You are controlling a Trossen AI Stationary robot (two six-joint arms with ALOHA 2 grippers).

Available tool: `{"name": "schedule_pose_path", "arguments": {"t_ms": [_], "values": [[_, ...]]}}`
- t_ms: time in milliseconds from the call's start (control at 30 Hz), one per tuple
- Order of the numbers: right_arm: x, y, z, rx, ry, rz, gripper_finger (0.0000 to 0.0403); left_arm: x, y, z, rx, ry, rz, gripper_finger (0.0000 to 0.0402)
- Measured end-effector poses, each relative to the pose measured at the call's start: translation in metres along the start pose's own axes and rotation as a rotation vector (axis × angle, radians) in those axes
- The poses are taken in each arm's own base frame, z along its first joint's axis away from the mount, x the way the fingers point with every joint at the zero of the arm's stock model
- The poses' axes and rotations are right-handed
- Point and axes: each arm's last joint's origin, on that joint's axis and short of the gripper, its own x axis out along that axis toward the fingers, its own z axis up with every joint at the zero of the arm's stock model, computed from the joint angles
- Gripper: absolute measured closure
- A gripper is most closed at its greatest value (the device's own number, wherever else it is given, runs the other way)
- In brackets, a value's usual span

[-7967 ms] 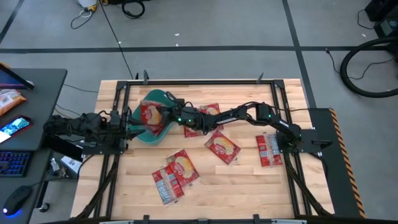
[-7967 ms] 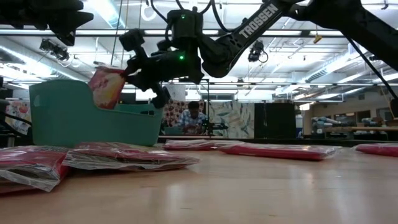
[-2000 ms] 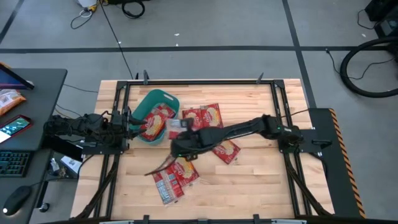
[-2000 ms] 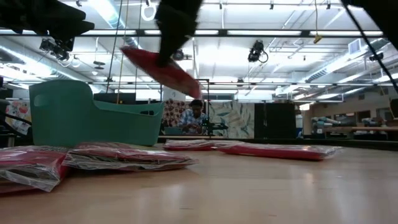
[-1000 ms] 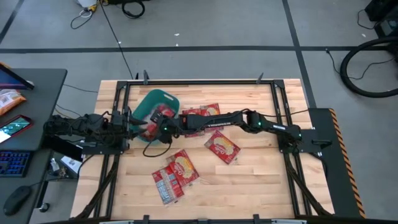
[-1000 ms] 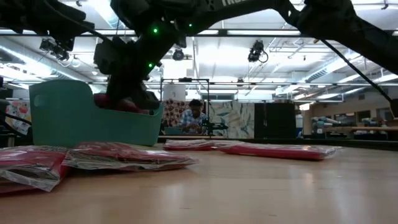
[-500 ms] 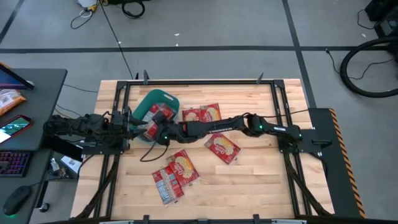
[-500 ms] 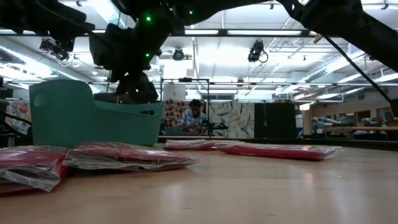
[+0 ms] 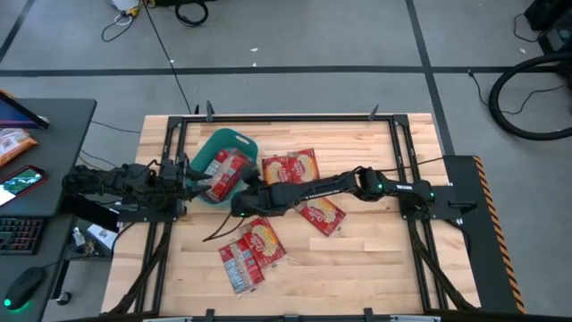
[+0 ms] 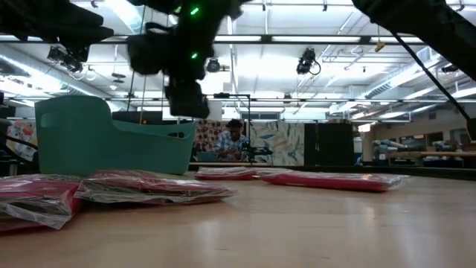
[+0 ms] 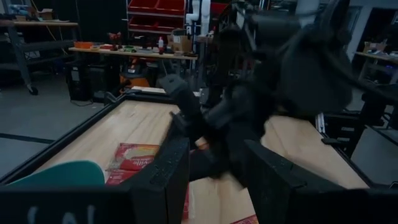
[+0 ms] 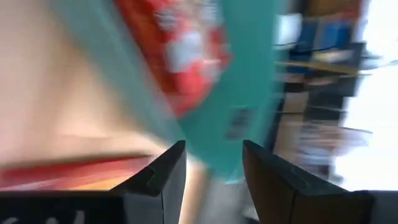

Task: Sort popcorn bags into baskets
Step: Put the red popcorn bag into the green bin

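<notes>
Withdrawn from the teal basket (image 9: 211, 148), the right gripper (image 9: 239, 205) hangs open, empty, beside its packets (image 9: 228, 170).

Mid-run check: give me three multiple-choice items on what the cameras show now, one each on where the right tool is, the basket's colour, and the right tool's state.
1. Where is the right tool?
A. Over the table, just off the basket's corner
B. At the table's right edge
C. Over the floor

2. What colour is the basket?
A. Yellow
B. Teal-green
C. White

3. What state is the right tool in?
A. Shut on a packet
B. Shut on the basket's rim
C. Open and empty

Answers: 1 A, the high view shows it beside the basket, which holds popcorn bags. 2 B, its wall is teal-green in the low view. 3 C, the right wrist view shows the fingers apart with nothing between them. The left tool sits at the basket's left side.
</notes>
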Motion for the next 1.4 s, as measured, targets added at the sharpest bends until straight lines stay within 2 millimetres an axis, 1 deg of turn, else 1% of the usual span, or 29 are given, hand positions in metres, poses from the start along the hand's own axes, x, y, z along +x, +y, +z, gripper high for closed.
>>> {"name": "schedule_pose_path", "arguments": {"t_ms": [67, 167, 267, 400, 533, 633, 733, 867, 967, 1200, 1333, 1400], "values": [[-0.010, -0.008, -0.008, 0.144, -0.020, 0.135, 0.0241, 0.000, 0.000, 0.000, 0.000, -0.001, 0.000, 0.0251], [-0.025, -0.020, -0.018, 0.278, -0.007, 0.232, 0.0243, 0.000, 0.000, 0.000, 0.000, -0.001, 0.005, 0.0251], [-0.042, -0.032, -0.022, 0.337, -0.023, 0.235, 0.0250, 0.000, 0.000, 0.000, 0.000, -0.002, 0.007, 0.0251], [-0.074, -0.043, -0.023, 0.360, -0.067, 0.203, 0.0263, 0.000, 0.000, 0.000, 0.000, -0.001, 0.007, 0.0251], [-0.103, -0.056, -0.031, 0.416, -0.081, 0.168, 0.0275, 0.000, 0.000, 0.000, 0.000, -0.001, 0.007, 0.0251], [-0.121, -0.061, -0.037, 0.461, -0.084, 0.165, 0.0281, 0.000, 0.000, 0.000, 0.000, -0.002, 0.007, 0.0251], [-0.134, -0.057, -0.040, 0.491, -0.073, 0.181, 0.0283, 0.000, 0.000, 0.000, 0.000, -0.002, 0.007, 0.0251], [-0.143, -0.049, -0.045, 0.506, -0.020, 0.173, 0.0284, 0.000, 0.000, 0.000, 0.000, -0.002, 0.007, 0.0251], [-0.145, -0.040, -0.047, 0.517, 0.026, 0.166, 0.0284, 0.000, 0.000, 0.000, -0.001, -0.002, 0.007, 0.0251], [-0.145, -0.005, -0.047, 0.520, 0.069, 0.156, 0.0284, 0.000, 0.000, 0.000, -0.001, -0.002, 0.007, 0.0251], [-0.140, 0.015, -0.051, 0.526, 0.117, 0.152, 0.0284, 0.000, 0.000, 0.000, -0.002, -0.002, 0.007, 0.0251], [-0.137, 0.022, -0.056, 0.532, 0.146, 0.159, 0.0284, 0.000, 0.000, 0.000, -0.006, -0.003, 0.007, 0.0251]]}}
